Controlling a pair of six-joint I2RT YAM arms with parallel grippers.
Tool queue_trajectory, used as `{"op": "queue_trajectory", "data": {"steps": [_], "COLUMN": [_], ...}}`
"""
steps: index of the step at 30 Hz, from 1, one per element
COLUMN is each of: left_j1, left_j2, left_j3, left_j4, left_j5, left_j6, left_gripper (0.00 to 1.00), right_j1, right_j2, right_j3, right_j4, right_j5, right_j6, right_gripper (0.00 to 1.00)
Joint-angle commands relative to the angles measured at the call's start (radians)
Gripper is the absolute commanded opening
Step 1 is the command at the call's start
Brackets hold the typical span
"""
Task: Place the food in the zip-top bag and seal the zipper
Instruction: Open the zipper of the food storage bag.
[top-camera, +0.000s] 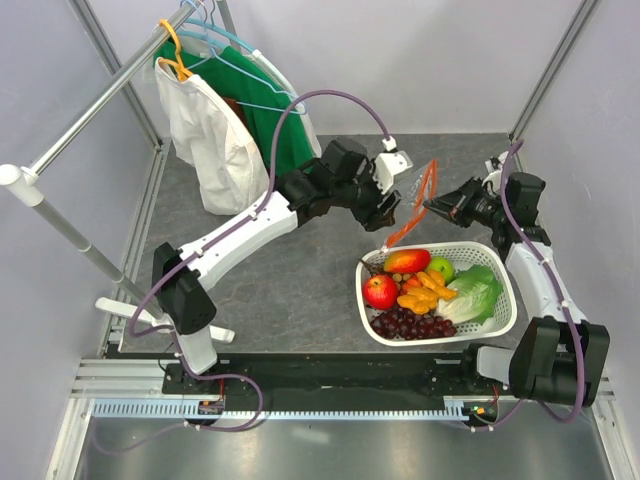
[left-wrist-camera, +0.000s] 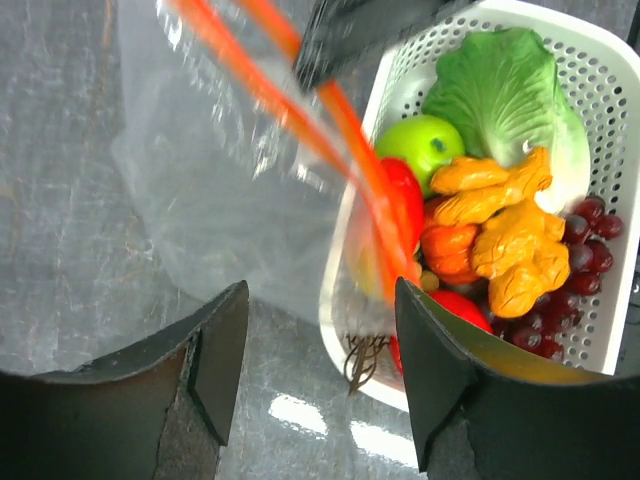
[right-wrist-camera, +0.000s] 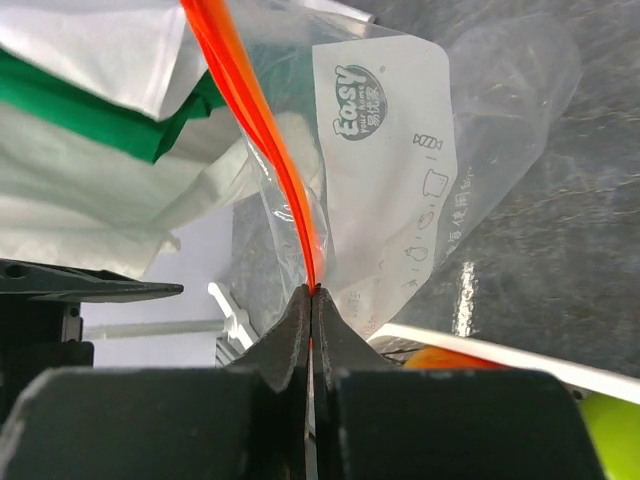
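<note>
The clear zip-top bag (top-camera: 415, 190) hangs in the air behind the white basket (top-camera: 500, 320). My right gripper (right-wrist-camera: 313, 292) is shut on its orange-red zipper (right-wrist-camera: 245, 90); in the top view this gripper (top-camera: 432, 207) is to the right of the bag. My left gripper (left-wrist-camera: 320, 350) is open and empty, just left of the bag (left-wrist-camera: 210, 200) and zipper (left-wrist-camera: 340, 130), above the basket's rim. In the basket lie a red apple (top-camera: 380, 291), mango (top-camera: 406, 261), green apple (top-camera: 440, 267), orange pieces (top-camera: 425, 292), grapes (top-camera: 410, 325) and lettuce (top-camera: 475, 290).
A clothes rail (top-camera: 100, 110) stands at the back left with a white garment (top-camera: 210, 140) and a green garment (top-camera: 265, 115) on hangers. The basket sits at the front right, close to the right arm's base.
</note>
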Motion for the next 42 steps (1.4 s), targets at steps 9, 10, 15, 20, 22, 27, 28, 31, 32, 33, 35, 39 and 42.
{"op": "queue_trajectory", "data": {"steps": [9, 10, 15, 20, 22, 27, 28, 31, 32, 33, 35, 39, 42], "left_j1": [-0.094, -0.093, -0.094, -0.094, -0.094, -0.097, -0.097, -0.105, -0.105, -0.105, -0.105, -0.108, -0.116], "left_j2": [0.123, 0.134, 0.185, 0.216, 0.232, 0.271, 0.278, 0.288, 0.289, 0.288, 0.276, 0.240, 0.217], "left_j3": [0.218, 0.231, 0.297, 0.332, 0.343, 0.373, 0.372, 0.358, 0.355, 0.351, 0.332, 0.291, 0.259], "left_j4": [0.028, 0.029, 0.029, 0.029, 0.029, 0.027, 0.027, 0.002, -0.009, -0.021, -0.049, -0.097, -0.144], "left_j5": [-0.359, -0.370, -0.468, -0.464, -0.490, -0.579, -0.594, -0.663, -0.676, -0.679, -0.664, -0.627, -0.584], "left_j6": [-0.156, -0.164, -0.213, -0.242, -0.262, -0.272, -0.270, -0.261, -0.259, -0.259, -0.250, -0.249, -0.236], "left_gripper": [0.64, 0.64, 0.64, 0.63, 0.63, 0.63, 0.62, 0.62, 0.61, 0.61, 0.61, 0.62, 0.64], "right_j1": [0.096, 0.102, 0.125, 0.152, 0.163, 0.209, 0.212, 0.214, 0.212, 0.212, 0.212, 0.212, 0.212], "right_j2": [-0.151, -0.154, -0.181, -0.192, -0.191, -0.195, -0.198, -0.206, -0.208, -0.209, -0.214, -0.217, -0.218], "right_j3": [-0.071, -0.073, -0.087, -0.088, -0.087, -0.087, -0.085, -0.081, -0.084, -0.084, -0.082, -0.082, -0.081], "right_j4": [0.043, 0.044, 0.041, 0.041, 0.049, 0.055, 0.060, 0.067, 0.073, 0.073, 0.073, 0.073, 0.064], "right_j5": [0.018, 0.020, 0.030, 0.044, 0.050, 0.072, 0.078, 0.101, 0.110, 0.116, 0.133, 0.170, 0.193], "right_j6": [0.017, 0.015, 0.018, 0.020, 0.020, 0.034, 0.034, 0.038, 0.051, 0.058, 0.061, 0.055, 0.045], "right_gripper": [0.00, 0.00, 0.00, 0.00, 0.00, 0.00, 0.00, 0.00, 0.00, 0.00, 0.00, 0.00, 0.00]}}
